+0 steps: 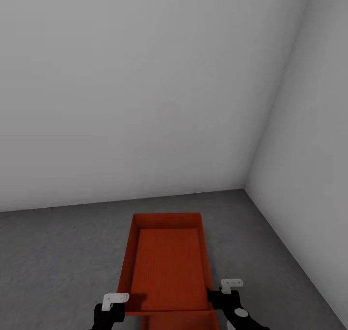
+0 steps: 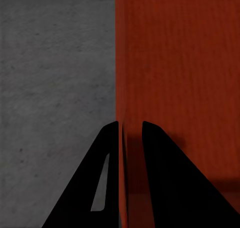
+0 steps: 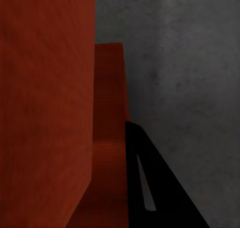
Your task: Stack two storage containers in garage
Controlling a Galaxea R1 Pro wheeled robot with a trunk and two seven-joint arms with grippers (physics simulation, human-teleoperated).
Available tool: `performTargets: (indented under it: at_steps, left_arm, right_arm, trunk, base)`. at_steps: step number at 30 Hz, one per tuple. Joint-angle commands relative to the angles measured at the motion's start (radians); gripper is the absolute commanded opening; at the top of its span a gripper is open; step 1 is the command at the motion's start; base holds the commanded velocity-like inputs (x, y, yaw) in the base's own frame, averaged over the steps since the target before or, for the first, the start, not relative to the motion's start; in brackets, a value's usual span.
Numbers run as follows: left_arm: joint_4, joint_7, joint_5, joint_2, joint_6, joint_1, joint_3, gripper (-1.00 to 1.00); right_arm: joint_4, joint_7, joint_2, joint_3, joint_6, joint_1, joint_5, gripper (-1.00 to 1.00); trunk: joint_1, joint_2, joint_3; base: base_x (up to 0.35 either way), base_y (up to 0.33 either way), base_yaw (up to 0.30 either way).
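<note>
Both black grippers, left gripper point(image 1: 115, 305) and right gripper point(image 1: 223, 294), stand open astride opposite thin walls of the orange-red open-top ribbed storage container point(image 1: 166, 267), which rests stacked above the dark grey concrete garage floor point(image 1: 58, 252) near a pale wall corner. A second orange-red bin point(image 3: 109, 113) sits just beneath it. Judging from this, uneven withdrawal could tilt the upper bin and spoil the stack.

Two orange-red containers: one point(image 1: 166, 267) at lower centre, another's edge point(image 1: 181, 321) at the bottom. Two hands, left point(image 1: 112, 307) and right point(image 1: 227, 294). Two grey walls.
</note>
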Motion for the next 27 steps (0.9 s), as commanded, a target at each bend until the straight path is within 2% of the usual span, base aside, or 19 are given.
performTargets:
  at_steps: [1, 27]
  left_arm:
    - [0.000, 0.009, 0.012, 0.001, -0.002, -0.001, 0.016, -1.00]
    - [0.000, 0.009, 0.012, 0.001, -0.002, -0.001, 0.016, -1.00]
  right_arm:
    - [0.001, -0.012, -0.016, -0.007, -0.004, -0.001, 0.000, -1.00]
    - [0.000, -0.012, -0.016, -0.007, -0.004, -0.001, 0.000, -1.00]
  trunk:
    - [0.000, 0.000, -0.001]
    - [0.000, 0.000, -0.001]
  base:
    - [0.000, 0.000, 0.000]
    - [0.000, 0.000, 0.000]
